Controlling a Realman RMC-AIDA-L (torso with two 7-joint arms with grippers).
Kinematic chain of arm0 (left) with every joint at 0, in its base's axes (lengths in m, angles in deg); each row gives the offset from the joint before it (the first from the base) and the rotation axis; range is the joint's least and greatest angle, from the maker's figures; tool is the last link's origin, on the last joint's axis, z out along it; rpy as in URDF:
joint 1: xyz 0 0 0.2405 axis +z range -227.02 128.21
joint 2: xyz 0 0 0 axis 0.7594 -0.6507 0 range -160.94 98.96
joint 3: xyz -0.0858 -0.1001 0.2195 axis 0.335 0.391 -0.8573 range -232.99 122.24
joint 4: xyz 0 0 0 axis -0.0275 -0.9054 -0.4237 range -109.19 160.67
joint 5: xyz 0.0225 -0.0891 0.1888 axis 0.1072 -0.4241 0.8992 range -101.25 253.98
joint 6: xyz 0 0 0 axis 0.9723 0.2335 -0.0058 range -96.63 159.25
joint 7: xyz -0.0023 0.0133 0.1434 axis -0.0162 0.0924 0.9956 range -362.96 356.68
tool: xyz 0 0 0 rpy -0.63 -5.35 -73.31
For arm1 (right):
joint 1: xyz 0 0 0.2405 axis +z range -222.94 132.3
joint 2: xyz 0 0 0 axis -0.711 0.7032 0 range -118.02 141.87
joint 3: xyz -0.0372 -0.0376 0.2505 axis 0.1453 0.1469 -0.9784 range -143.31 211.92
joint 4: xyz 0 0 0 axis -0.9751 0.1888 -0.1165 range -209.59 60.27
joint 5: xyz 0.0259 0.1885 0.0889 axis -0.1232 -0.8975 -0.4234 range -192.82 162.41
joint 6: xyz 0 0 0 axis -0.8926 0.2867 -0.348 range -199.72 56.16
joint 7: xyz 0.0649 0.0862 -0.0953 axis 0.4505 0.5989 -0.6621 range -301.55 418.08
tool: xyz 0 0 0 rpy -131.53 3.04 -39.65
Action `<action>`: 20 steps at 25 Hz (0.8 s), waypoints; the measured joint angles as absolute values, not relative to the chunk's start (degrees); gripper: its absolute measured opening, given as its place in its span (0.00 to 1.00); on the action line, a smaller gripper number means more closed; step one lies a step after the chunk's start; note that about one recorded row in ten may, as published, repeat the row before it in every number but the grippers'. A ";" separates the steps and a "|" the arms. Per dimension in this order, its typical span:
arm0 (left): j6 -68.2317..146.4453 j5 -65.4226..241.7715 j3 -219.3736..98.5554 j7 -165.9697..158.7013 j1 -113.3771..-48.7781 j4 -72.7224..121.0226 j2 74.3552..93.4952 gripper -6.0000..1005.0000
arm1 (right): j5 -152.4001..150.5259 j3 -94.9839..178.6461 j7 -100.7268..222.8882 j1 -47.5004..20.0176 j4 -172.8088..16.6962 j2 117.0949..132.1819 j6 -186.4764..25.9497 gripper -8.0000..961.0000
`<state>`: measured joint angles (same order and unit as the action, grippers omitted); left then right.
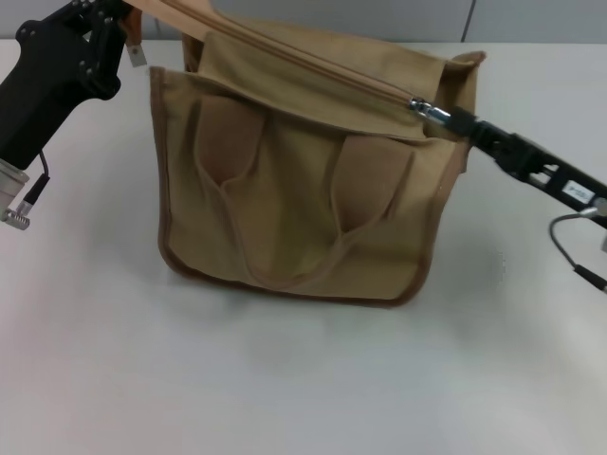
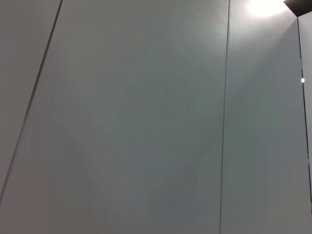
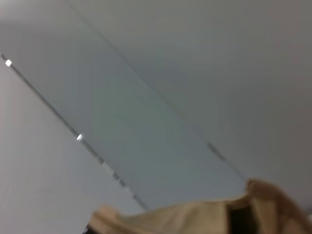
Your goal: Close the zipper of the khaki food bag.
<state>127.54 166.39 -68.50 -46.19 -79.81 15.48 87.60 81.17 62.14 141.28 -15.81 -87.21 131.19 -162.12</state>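
The khaki food bag point(image 1: 294, 209) stands upright in the middle of the white table, its looped handle hanging down its front. The zipper point(image 1: 303, 59) runs as a taut slanted line along the lifted top panel. My left gripper point(image 1: 126, 21) is at the bag's top left corner, shut on the tan fabric at the zipper's end. My right gripper point(image 1: 453, 118) is at the bag's top right corner, shut on the shiny silver pull tab point(image 1: 429, 108). The right wrist view shows only a strip of the bag's fabric point(image 3: 195, 214). The left wrist view shows only wall.
The white table point(image 1: 303, 379) spreads around the bag. A grey wall with panel seams point(image 2: 226, 117) lies behind. Cables hang from both arms, at the left point(image 1: 33, 194) and the right point(image 1: 569, 246).
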 joint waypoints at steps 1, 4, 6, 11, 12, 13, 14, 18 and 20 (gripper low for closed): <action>127.50 166.38 -68.49 -46.19 -79.79 15.52 87.60 0.05 | 81.16 61.24 141.26 -16.36 -87.37 131.20 -162.22 0.01; 127.41 166.27 -68.46 -46.18 -79.55 15.84 87.64 0.05 | 81.12 58.42 140.71 -18.02 -87.61 131.18 -162.32 0.01; 127.39 166.26 -68.46 -46.16 -79.45 15.89 87.66 0.05 | 81.11 57.67 139.74 -18.79 -87.62 131.18 -162.78 0.00; 127.83 166.40 -68.73 -45.25 -78.98 15.96 87.90 0.05 | 81.12 57.49 134.54 -19.73 -87.42 131.23 -165.26 0.00; 127.93 166.49 -68.83 -45.25 -79.00 15.97 87.90 0.05 | 81.11 57.48 133.47 -19.79 -87.28 131.28 -165.68 0.00; 128.03 166.68 -68.98 -45.45 -79.04 15.98 87.88 0.07 | 81.08 57.48 132.62 -19.82 -87.14 131.34 -166.04 0.02; 128.20 166.82 -69.11 -46.17 -79.10 15.95 87.79 0.10 | 80.93 57.47 130.99 -19.80 -86.71 131.43 -167.02 0.03; 128.58 166.86 -70.60 -47.25 -78.94 15.17 87.69 0.21 | 80.86 57.45 128.82 -19.72 -86.39 131.40 -168.71 0.17; 128.88 166.90 -72.85 -47.43 -78.36 13.96 87.61 0.26 | 80.84 57.43 126.46 -19.74 -86.38 131.36 -170.21 0.31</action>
<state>128.88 166.90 -72.85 -47.43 -78.36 13.96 87.61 80.84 57.43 126.46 -19.74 -86.38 131.36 -170.21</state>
